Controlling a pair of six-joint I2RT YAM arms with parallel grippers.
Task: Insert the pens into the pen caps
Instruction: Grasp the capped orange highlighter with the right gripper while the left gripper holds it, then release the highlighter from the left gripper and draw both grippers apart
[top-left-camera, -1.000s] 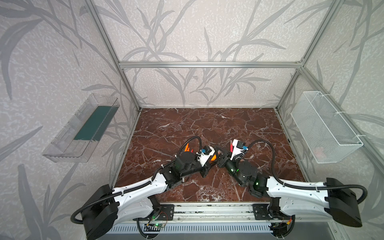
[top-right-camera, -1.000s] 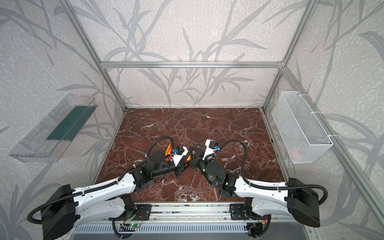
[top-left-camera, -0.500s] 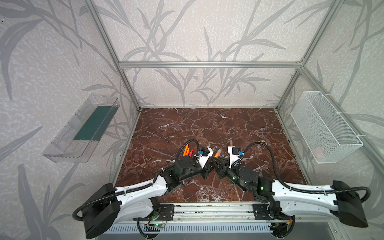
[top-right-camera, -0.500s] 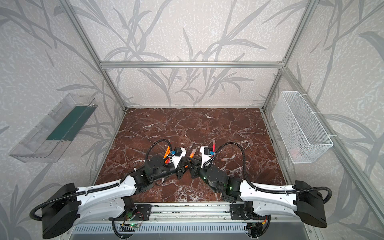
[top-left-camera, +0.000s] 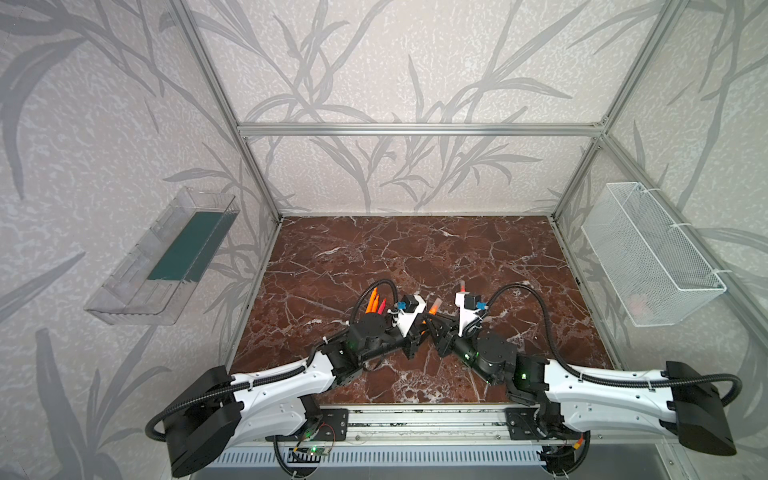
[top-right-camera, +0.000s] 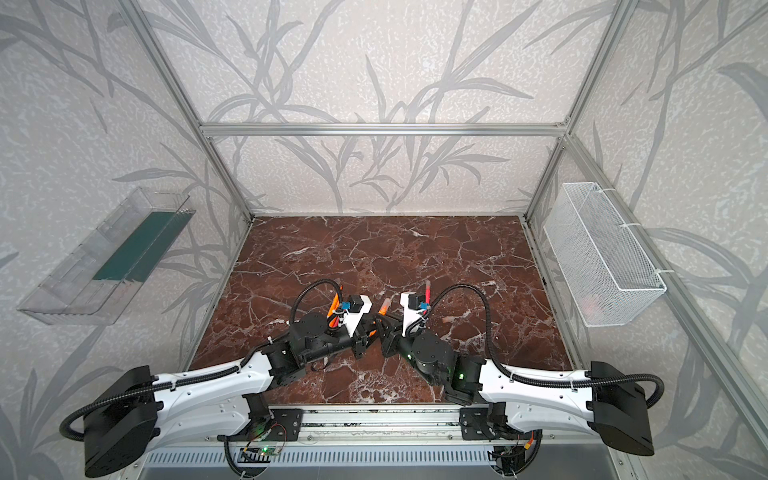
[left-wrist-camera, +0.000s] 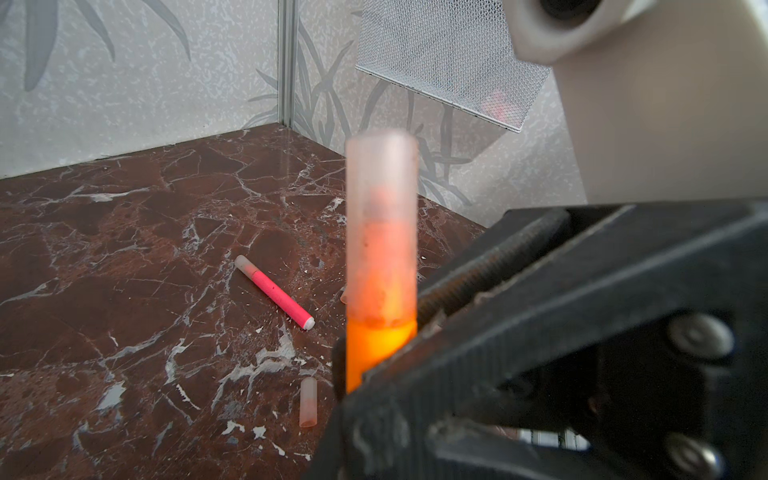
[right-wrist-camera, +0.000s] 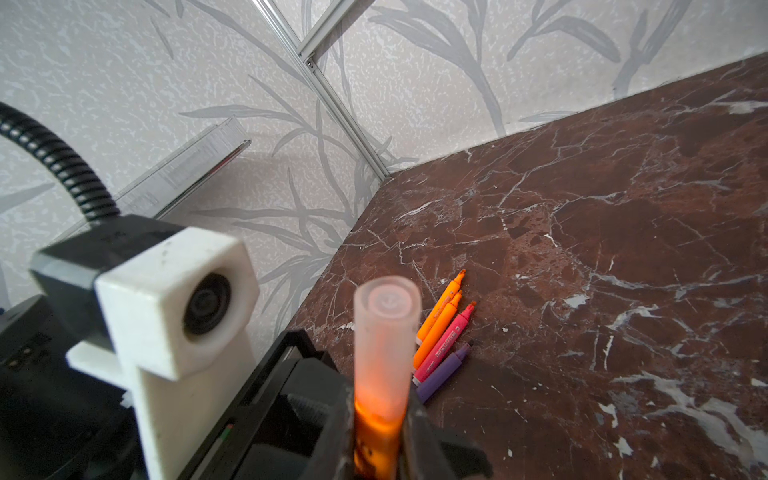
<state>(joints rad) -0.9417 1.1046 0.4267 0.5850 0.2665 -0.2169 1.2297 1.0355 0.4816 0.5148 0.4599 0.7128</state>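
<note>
Held aloft just beside uncapped pen cluster (right-wrist-camera: 440, 336): orange pen (right-wrist-camera: 376, 428), translucent cap (right-wrist-camera: 384, 349) pushed over tip. Both left gripper (top-left-camera: 419, 330) and right gripper (right-wrist-camera: 376, 451) pinch orange barrel below cap. Likely light, stiff, slick plastic; grip barrel, not thin cap, judged squeezable.

The stereo head sits high above the near edge of the table (top-left-camera: 415, 249) and looks down and forward. Both top views take in the whole table, the tray (top-left-camera: 166, 266) on the left wall and the basket (top-left-camera: 648, 257) on the right wall, with only a slight sideways shift between them. The left wrist camera (right-wrist-camera: 178, 299) looks low across the table toward the basket corner, and the right wrist camera (left-wrist-camera: 644, 104) looks toward the tray corner. Each sees the other, and both share the pen (left-wrist-camera: 380, 291), very near the lens.
</note>
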